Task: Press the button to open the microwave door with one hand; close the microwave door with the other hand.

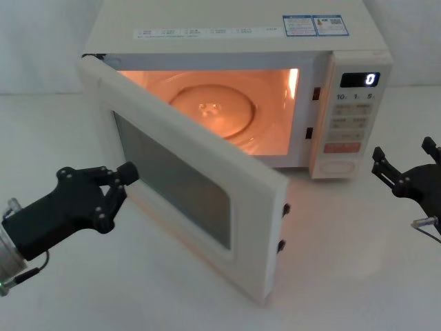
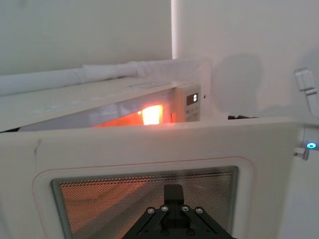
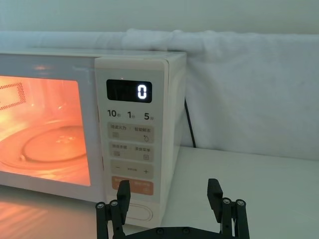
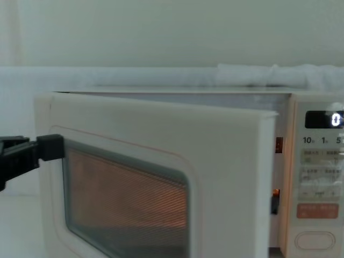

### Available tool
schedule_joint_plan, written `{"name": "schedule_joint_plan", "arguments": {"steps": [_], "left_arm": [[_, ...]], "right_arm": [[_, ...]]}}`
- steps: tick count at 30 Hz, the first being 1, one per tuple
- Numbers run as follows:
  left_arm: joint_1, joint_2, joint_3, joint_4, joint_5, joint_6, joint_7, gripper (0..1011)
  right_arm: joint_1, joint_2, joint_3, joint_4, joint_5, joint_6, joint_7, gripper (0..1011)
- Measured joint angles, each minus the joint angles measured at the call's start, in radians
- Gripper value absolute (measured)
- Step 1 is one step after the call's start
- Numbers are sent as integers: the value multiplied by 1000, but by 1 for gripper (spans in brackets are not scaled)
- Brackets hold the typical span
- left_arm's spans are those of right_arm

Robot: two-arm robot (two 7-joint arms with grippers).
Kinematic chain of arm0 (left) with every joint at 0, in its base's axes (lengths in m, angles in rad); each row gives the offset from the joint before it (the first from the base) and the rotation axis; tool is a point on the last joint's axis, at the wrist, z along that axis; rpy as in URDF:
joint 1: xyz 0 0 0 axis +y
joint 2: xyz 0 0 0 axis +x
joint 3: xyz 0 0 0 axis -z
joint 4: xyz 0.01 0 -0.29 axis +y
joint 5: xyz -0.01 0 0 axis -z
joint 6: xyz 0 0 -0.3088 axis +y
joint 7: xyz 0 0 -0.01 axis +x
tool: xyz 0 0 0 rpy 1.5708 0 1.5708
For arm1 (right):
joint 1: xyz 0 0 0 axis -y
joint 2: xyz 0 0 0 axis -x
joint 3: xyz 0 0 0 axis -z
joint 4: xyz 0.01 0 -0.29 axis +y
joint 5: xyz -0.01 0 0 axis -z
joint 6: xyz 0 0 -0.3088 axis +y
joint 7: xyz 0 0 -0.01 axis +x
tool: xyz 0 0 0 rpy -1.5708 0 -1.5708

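Door [image 1: 186, 183] of the microwave [image 1: 234, 41] is cream with one dark window, swung half open on its left hinge, free edge toward the table's front. Left gripper [image 1: 122, 181], fingers closed on nothing, is near its outer face. One pill-shaped button [image 1: 335, 167] sits lowest on the panel; right gripper [image 1: 403, 165] hovers nearby, spread and empty.

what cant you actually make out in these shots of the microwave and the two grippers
- Left gripper: whether its tip touches the microwave door; the head view's angle leaves that unsettled, and the chest view cuts the arm off at its edge.
- Button: partly hidden behind the open right gripper in the right wrist view.
- Panel key labels: mostly too small to read outside the right wrist view.
- Door's inner face: turned away from all cameras.
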State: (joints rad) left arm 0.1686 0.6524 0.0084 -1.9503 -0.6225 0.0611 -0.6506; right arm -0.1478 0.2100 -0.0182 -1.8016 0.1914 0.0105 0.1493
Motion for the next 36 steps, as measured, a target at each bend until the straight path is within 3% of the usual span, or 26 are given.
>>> {"name": "schedule_joint_plan", "arguments": {"steps": [7,15,16,22,29,36], "left_arm": [[-40,-15,57,1,-5,-8,19,0],[-141,-79,170,43,3,-1,67,0],[-163,-90,198,53,4,2,69,0],[-230,-112,291,83,23,12,58,0],[-287,-130,376,106,50,24,55,0],[-345,-174,447,150,67,34,94,0]], "right_arm": [[0,0,0,0,0,0,0,1000],[0,0,0,0,0,0,0,1000],[0,0,0,0,0,0,0,1000],[0,0,0,0,0,0,0,1000],[0,0,0,0,0,0,0,1000],[0,0,0,0,0,0,0,1000]]}}
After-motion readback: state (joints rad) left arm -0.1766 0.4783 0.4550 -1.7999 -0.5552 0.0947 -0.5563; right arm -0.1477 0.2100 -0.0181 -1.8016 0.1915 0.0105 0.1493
